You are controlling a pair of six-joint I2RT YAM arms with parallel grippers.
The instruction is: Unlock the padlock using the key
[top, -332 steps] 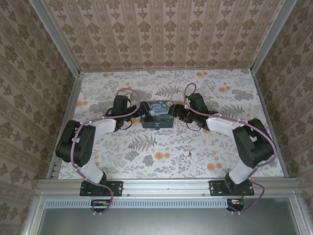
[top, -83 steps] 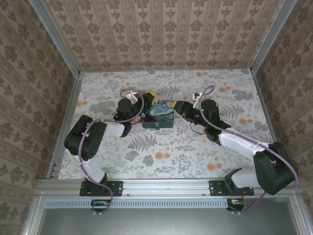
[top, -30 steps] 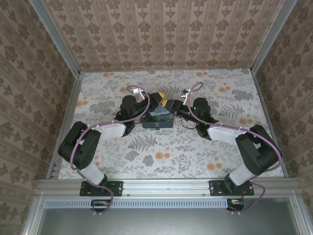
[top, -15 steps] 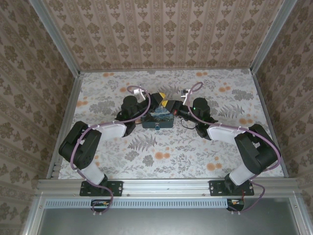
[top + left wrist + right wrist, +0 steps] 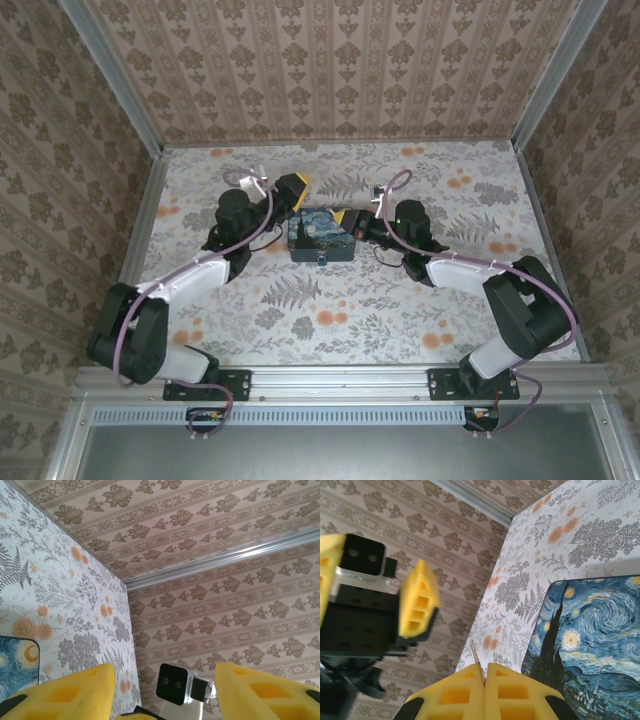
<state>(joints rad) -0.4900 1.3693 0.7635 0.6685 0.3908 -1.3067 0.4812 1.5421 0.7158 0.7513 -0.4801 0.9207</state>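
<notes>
metal key (image 5: 475, 655) pinched between the right jaws.

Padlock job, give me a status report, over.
Left gripper open, off the tin, above its far-left corner. Right gripper shut on the key at tin's right end. Padlock on tin's front, untouched. Nothing blocking it.

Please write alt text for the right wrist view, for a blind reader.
The yellow right claw is shut on a thin metal key that sticks out above it. A starry-night tin lies at the right; the left claw, open, is at the left.
</notes>
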